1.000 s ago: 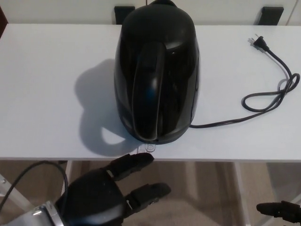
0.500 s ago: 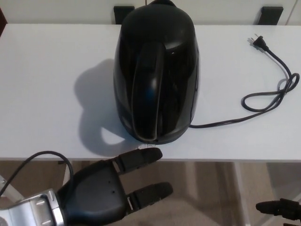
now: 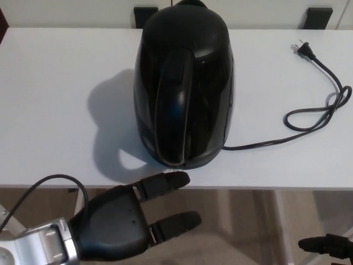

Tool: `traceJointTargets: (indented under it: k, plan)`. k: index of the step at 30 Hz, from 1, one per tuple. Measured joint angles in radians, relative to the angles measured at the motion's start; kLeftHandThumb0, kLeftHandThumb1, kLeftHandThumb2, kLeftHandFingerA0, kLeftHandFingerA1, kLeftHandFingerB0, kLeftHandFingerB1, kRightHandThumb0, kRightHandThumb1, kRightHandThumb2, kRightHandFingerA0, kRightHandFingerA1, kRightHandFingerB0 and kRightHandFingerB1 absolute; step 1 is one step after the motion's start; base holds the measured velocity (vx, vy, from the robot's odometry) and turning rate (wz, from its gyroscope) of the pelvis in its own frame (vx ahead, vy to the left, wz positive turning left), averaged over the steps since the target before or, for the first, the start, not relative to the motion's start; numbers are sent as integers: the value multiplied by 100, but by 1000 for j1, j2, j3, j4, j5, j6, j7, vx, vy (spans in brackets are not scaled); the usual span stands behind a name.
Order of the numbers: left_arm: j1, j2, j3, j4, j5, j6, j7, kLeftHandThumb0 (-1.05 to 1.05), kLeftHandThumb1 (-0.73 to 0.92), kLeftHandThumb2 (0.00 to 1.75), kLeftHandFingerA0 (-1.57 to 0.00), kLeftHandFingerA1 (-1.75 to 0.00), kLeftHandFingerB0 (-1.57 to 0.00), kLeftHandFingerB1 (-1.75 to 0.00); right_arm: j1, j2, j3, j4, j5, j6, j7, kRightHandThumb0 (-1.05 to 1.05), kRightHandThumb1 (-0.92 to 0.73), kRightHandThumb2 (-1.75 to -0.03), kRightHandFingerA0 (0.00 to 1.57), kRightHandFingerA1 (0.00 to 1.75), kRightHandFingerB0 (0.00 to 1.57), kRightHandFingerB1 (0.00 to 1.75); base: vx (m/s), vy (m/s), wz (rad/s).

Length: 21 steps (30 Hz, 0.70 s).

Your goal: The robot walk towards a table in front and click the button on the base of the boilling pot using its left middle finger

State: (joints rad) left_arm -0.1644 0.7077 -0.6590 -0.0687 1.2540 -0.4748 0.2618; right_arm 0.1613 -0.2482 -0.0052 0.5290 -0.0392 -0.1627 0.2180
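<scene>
Below kettle (image 3: 183,88) base, left hand (image 3: 124,221) fingertip (image 3: 179,179) seemingly touching button; fingers spread

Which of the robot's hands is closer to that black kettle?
Left. The left hand reaches a fingertip to the black kettle at its base; the right hand hangs far off, below the table edge.

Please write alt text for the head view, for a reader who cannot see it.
A black kettle stands on a white table, and the robot's left hand reaches one finger to the table edge just below its base. The power cord lies unplugged to the right.
</scene>
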Motion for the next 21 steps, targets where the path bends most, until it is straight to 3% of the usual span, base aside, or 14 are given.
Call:
traceJointTargets:
  k: [4,5,10,21]
  plan:
    - [-8,-7,0,20,0,0,-17,-52,45,84,0,-27,0,-25,-2,0,1,0,-2,0,0,-22,-47,-53,83,57,63,50,0,0,0]
    - [-11,-8,0,24,0,0,-25,-51,60,76,-4,-26,-2,-18,-5,0,2,2,-4,-1,0,-22,-47,-53,85,59,64,51,0,0,0]
    - [-31,-12,1,51,1,0,-36,-48,58,75,-5,-18,-3,-11,-13,0,2,5,-9,-1,0,-21,-47,-53,86,60,65,51,0,0,0]
    - [-41,-30,2,92,20,1,-49,-48,56,76,-3,-20,-2,-14,-20,0,2,6,-10,0,0,-19,-47,-53,83,59,64,51,0,0,0]
